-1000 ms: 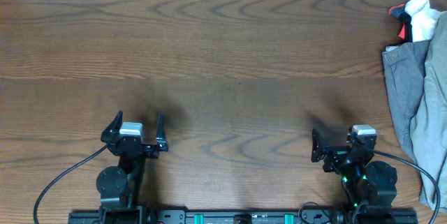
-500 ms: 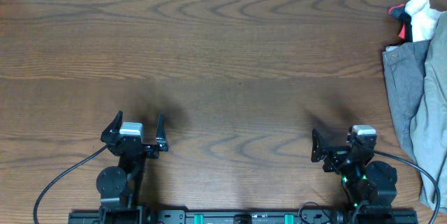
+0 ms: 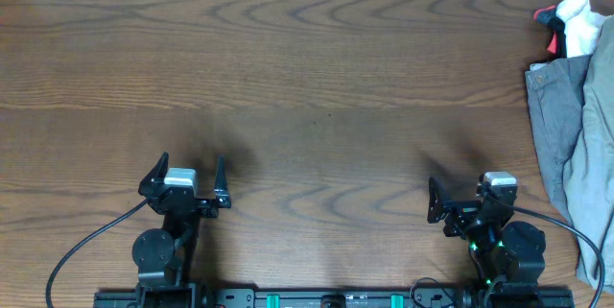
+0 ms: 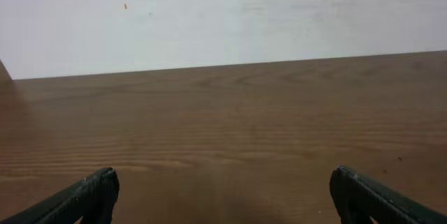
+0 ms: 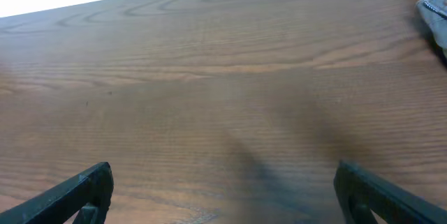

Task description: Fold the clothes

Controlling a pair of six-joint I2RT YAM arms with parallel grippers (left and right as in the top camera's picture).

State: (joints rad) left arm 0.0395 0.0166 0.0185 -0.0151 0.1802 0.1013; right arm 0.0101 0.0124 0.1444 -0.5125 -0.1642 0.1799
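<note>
The pale khaki-green shorts [image 3: 593, 188] lie crumpled at the table's far right edge, partly cut off by the frame and overlapping a darker grey garment [image 3: 552, 121]. My left gripper [image 3: 188, 168] is open and empty near the front left, far from the shorts; its wrist view [image 4: 225, 185] shows only bare wood between the fingers. My right gripper [image 3: 472, 202] is open and empty near the front right, a short way left of the shorts. Its wrist view [image 5: 223, 175] shows bare wood between the fingers.
A small white-and-red cloth item [image 3: 574, 22] lies at the back right corner, just beyond the grey garment. A bit of pale cloth [image 5: 436, 8] shows at the right wrist view's top right edge. The wooden table [image 3: 307, 87] ends at a white wall behind.
</note>
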